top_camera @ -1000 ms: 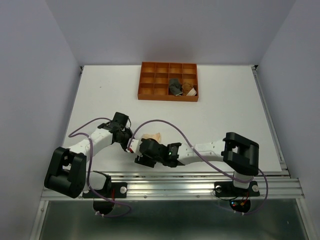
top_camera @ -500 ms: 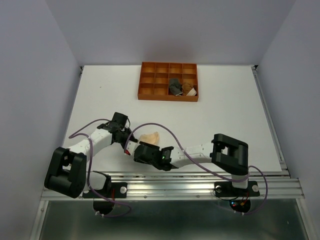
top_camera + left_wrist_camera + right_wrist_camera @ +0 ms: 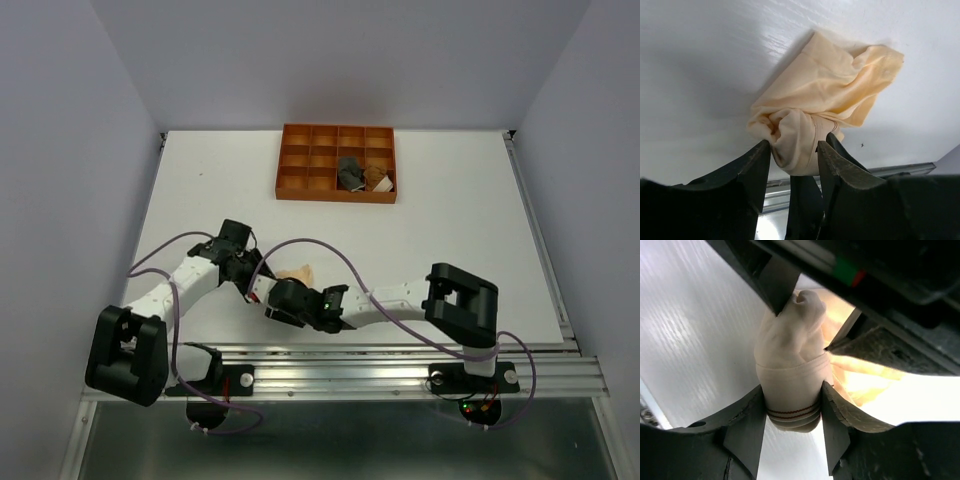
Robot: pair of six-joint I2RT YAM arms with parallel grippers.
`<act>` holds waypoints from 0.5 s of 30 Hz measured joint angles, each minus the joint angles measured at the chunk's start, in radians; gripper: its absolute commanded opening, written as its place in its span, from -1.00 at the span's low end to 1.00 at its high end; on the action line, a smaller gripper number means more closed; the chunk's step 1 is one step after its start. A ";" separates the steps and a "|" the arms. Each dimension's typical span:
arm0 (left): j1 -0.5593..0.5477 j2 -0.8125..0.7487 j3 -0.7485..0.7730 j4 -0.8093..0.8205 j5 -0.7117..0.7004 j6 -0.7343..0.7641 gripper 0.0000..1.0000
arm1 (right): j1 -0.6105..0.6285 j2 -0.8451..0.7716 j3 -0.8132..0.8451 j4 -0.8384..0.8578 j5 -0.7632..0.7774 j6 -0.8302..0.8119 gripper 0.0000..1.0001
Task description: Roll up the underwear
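fingers (image 3: 745, 430) of the right gripper (image 3: 792, 410) pinch the pale peach underwear (image 3: 790, 355), one pad on each side of a tight upright bundle. the striped waistband edge sits just between the tips. the bundle is bunched and narrow here, with looser fabric spilling off to the right behind it.

fingers (image 3: 747, 170) of the left gripper (image 3: 794, 160) stand spread, flanking the rolled end of the same piece. the cloth brushes their inner faces, but in the right wrist view a gap shows beside one of them. past those tips the rest of the peach fabric lies crumpled on the white table (image 3: 450, 230).

from above, both wrists meet at the near edge of the table, left of centre, with the peach cloth peeking out between them. the dark grey-black underwear (image 3: 350, 172) and the rust-brown underwear (image 3: 378, 178) sit side by side in the right-hand compartments of the orange tray (image 3: 279, 160), well apart at the far side.
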 measured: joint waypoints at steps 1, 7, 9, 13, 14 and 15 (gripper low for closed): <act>0.006 -0.006 0.008 -0.010 -0.012 0.001 0.06 | -0.011 0.000 0.010 -0.008 -0.032 0.004 -0.99; 0.064 -0.057 0.055 -0.061 -0.118 0.005 0.07 | -0.112 0.002 0.069 -0.066 -0.273 0.025 -0.99; 0.081 -0.067 0.063 -0.079 -0.143 0.005 0.07 | -0.144 0.009 0.095 -0.094 -0.360 0.034 -0.99; 0.107 -0.073 0.062 -0.097 -0.179 0.005 0.07 | -0.207 0.062 0.181 -0.158 -0.524 0.037 -0.99; 0.116 -0.073 0.061 -0.098 -0.183 0.005 0.07 | -0.220 0.076 0.198 -0.168 -0.558 0.037 -0.99; 0.120 -0.075 0.059 -0.098 -0.186 0.005 0.07 | -0.241 0.095 0.224 -0.186 -0.607 0.045 -0.99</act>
